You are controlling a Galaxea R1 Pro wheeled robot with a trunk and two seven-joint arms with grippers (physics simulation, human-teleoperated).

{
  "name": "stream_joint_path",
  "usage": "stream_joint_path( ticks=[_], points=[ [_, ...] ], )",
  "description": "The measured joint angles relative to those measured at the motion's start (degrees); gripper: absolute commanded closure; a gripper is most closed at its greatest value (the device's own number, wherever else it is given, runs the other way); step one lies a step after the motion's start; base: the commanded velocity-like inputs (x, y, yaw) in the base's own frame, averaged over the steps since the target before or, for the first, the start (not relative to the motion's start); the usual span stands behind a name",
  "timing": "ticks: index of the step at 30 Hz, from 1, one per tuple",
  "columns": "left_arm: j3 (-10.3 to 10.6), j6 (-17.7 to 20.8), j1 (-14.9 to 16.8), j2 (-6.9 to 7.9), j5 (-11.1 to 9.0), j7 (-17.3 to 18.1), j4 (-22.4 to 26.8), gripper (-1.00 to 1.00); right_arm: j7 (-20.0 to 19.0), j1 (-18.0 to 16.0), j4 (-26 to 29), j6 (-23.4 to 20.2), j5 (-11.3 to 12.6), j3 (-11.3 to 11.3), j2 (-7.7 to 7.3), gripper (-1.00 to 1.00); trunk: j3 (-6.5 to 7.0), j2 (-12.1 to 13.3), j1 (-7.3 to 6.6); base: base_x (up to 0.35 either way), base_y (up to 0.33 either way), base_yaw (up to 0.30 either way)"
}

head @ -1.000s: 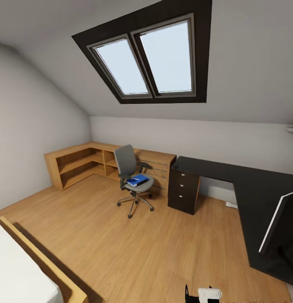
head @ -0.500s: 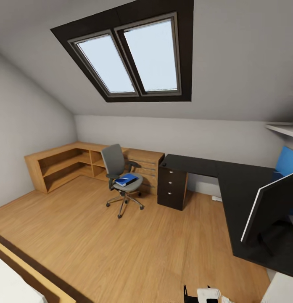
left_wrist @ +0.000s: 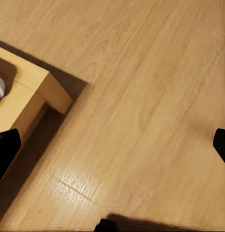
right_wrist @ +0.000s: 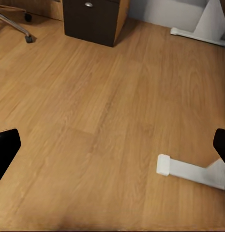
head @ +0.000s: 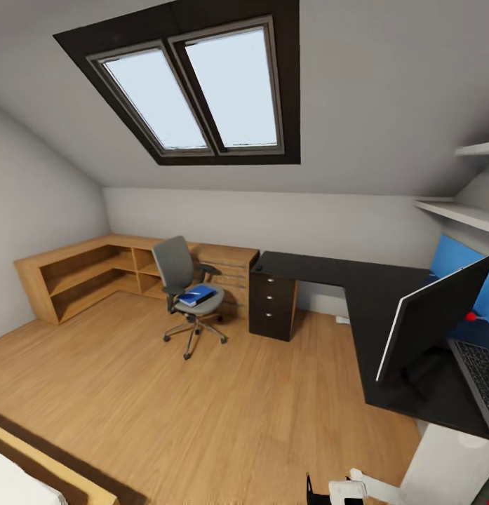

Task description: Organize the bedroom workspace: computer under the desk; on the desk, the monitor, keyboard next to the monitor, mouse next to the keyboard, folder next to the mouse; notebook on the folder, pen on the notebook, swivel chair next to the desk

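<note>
Monitor and keyboard: on desk, right side. Done.
Folder: on swivel chair seat, far left of desk. Pending.
Left gripper, right gripper: fingers wide apart, empty, above floor.

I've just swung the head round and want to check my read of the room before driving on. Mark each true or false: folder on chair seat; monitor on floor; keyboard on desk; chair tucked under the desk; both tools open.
1. The flat bright blue folder lies on the grey swivel chair seat. True.
2. The thin black widescreen monitor stands on the floor. False: it stands on the glossy black L-shaped desk.
3. The dark grey keyboard lies on the desk. True.
4. The chair is tucked under the desk. False: it stands apart, by the wooden shelving.
5. Both tools are open. True: left tool, right tool.
</note>
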State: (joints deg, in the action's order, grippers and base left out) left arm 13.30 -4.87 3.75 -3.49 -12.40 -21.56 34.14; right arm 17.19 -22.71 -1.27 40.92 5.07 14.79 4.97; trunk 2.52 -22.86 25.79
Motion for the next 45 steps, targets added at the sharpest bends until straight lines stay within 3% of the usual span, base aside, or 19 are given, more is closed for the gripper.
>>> stream_joint_path(
  ticks=[15, 31, 45],
  points=[
    [-0.23, 0.0, 0.01, 0.01, 0.0, 0.0, 0.0, -1.0, 0.04, 0.0, 0.0, -0.02, 0.24, -0.09, 0.01, -1.0, -1.22, 0.0, -0.01, -0.293, 0.0, -0.125],
    [-0.33, 0.0, 0.0, 0.01, -0.09, 0.0, 0.0, -1.0, 0.03, 0.0, 0.0, -0.02, 0.19, -0.05, 0.04, -1.0, -2.01, -0.01, -0.03, -0.015, 0.0, -0.181],
    [-0.44, 0.02, 0.0, -0.05, -0.09, -0.19, -0.02, -1.0, 0.05, 0.0, 0.0, -0.02, 0.19, -0.03, 0.1, -1.0, -2.02, -0.01, -0.03, 0.0, 0.0, -0.019]
  ],
)
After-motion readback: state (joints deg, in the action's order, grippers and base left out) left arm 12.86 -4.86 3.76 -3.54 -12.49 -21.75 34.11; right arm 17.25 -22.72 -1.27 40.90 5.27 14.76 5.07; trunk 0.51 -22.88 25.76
